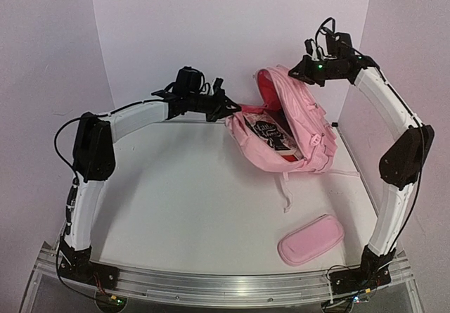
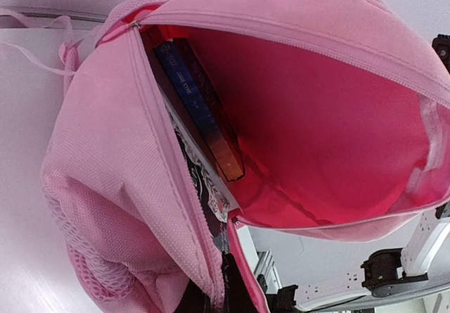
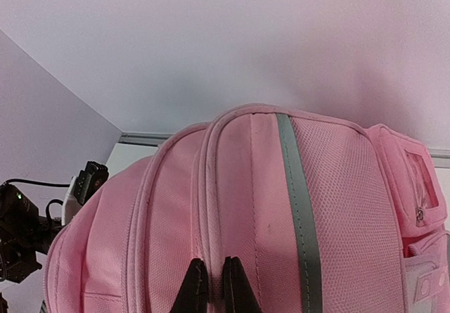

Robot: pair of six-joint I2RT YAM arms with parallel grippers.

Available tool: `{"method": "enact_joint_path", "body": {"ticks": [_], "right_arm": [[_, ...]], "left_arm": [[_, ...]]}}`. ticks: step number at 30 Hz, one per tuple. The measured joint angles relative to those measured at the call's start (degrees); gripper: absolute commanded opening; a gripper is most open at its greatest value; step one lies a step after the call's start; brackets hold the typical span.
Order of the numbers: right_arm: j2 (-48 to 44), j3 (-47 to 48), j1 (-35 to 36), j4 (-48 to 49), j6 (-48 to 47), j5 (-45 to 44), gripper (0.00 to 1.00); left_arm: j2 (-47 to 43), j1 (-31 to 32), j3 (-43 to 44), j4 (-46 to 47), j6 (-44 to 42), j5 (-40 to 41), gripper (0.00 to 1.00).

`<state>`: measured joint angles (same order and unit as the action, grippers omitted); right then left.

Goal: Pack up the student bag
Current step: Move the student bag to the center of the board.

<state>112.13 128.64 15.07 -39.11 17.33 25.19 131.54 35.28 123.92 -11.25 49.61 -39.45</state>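
The pink student bag (image 1: pixel 309 126) stands at the back right of the table, its main compartment pulled open. My left gripper (image 1: pixel 230 109) is shut on the zip edge of the opening's front panel (image 2: pixel 221 288). My right gripper (image 1: pixel 301 70) is shut on a piped seam at the bag's top (image 3: pixel 212 288), beside a grey stripe (image 3: pixel 299 200). Inside the red lining, a blue book (image 2: pixel 200 112) stands next to a black-and-white patterned book (image 2: pixel 205 183), which also shows in the top view (image 1: pixel 274 136).
A small oblong pink pencil case (image 1: pixel 310 239) lies near the front right of the table, close to the right arm's base. A loose bag strap (image 1: pixel 287 190) trails forward on the white table. White walls close in the back and sides.
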Motion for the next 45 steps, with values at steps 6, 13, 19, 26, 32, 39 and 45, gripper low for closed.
{"method": "enact_joint_path", "body": {"ticks": [6, 13, 19, 26, 32, 39, 45], "right_arm": [[6.01, 2.56, 10.63, 3.02, 1.26, 0.0, 0.0], [13.8, 2.97, 25.57, 12.27, 1.43, 2.36, 0.0], [18.38, -0.33, 31.62, 17.03, 3.19, 6.61, 0.0], [18.32, -11.17, 32.59, 22.75, 4.89, 10.85, 0.39], [16.84, -13.68, 30.61, 23.13, 4.16, 12.64, 0.84], [3.72, -20.64, 18.91, 23.11, 2.69, 13.5, 0.87], [-8.16, -32.28, 9.7, 18.66, -2.15, 10.95, 0.88]], "left_arm": [[-17.97, -2.39, -24.88, -0.75, -1.47, 6.18, 0.0], [-43.88, -8.26, -56.88, -5.29, 2.6, 15.91, 0.0], [-50.12, -8.54, -73.08, -8.17, 6.08, 19.96, 0.0], [-45.21, -8.23, -74.59, -7.73, 5.06, 17.23, 0.0], [-40.61, -7.05, -70.31, -7.69, 3.54, 13.67, 0.06], [-39.42, -6.94, -67.84, -8.75, 1.26, 11.85, 0.5], [-40.35, -7.38, -66.5, -12.52, -2.57, 11.55, 0.78]]}}
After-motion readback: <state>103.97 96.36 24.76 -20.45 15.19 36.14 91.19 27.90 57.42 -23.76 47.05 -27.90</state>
